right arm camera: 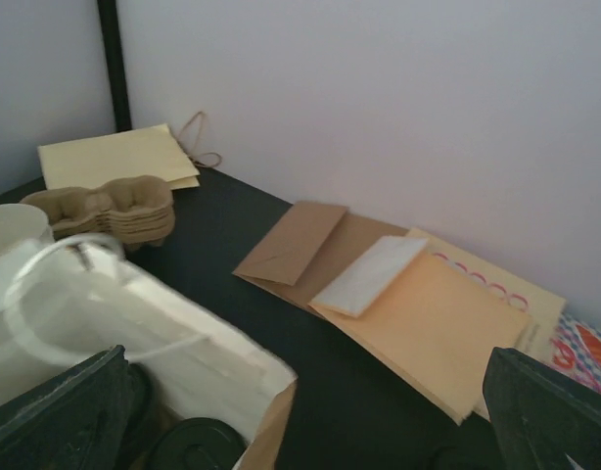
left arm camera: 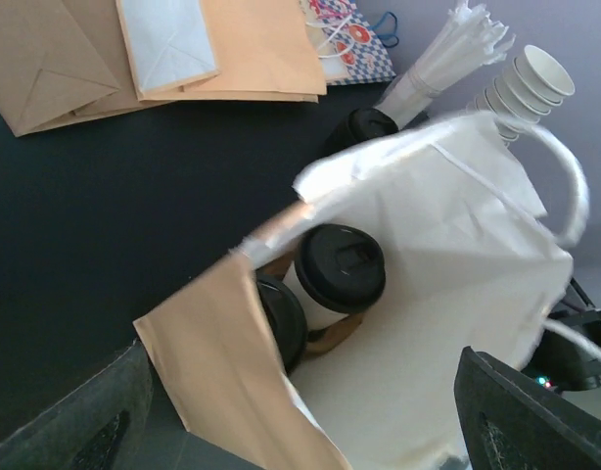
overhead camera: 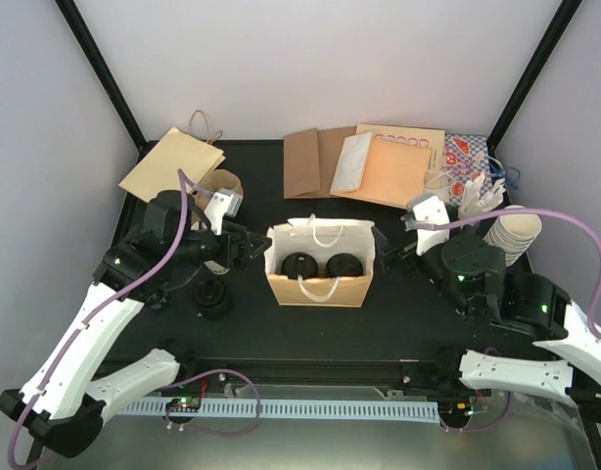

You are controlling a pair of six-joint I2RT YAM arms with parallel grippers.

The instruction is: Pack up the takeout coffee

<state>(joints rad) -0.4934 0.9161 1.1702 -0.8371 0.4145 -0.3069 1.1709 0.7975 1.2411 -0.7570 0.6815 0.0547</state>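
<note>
An open brown paper bag (overhead camera: 320, 286) with a white lining and white handles stands mid-table. Inside it, side by side, are two takeout coffee cups with black lids (overhead camera: 300, 265) (overhead camera: 343, 265). The left wrist view looks down on both lids (left arm camera: 340, 269) (left arm camera: 284, 321), with a brown piece under them. My left gripper (overhead camera: 255, 247) is open at the bag's left rim (left arm camera: 208, 362), and the bag's wall runs between its spread fingers (left arm camera: 85, 426) untouched. My right gripper (overhead camera: 390, 245) is open just right of the bag (right arm camera: 134, 333), holding nothing; one lid (right arm camera: 193, 446) shows.
Flat paper bags and envelopes (overhead camera: 369, 162) lie along the back, and a tan bag (overhead camera: 173, 164) lies back left. Stacked lidless cups (overhead camera: 512, 233) and white straws (overhead camera: 482, 196) stand at the right. Spare black lids (overhead camera: 214, 299) sit near the left arm. Pulp carriers (right arm camera: 105, 206) are stacked back left.
</note>
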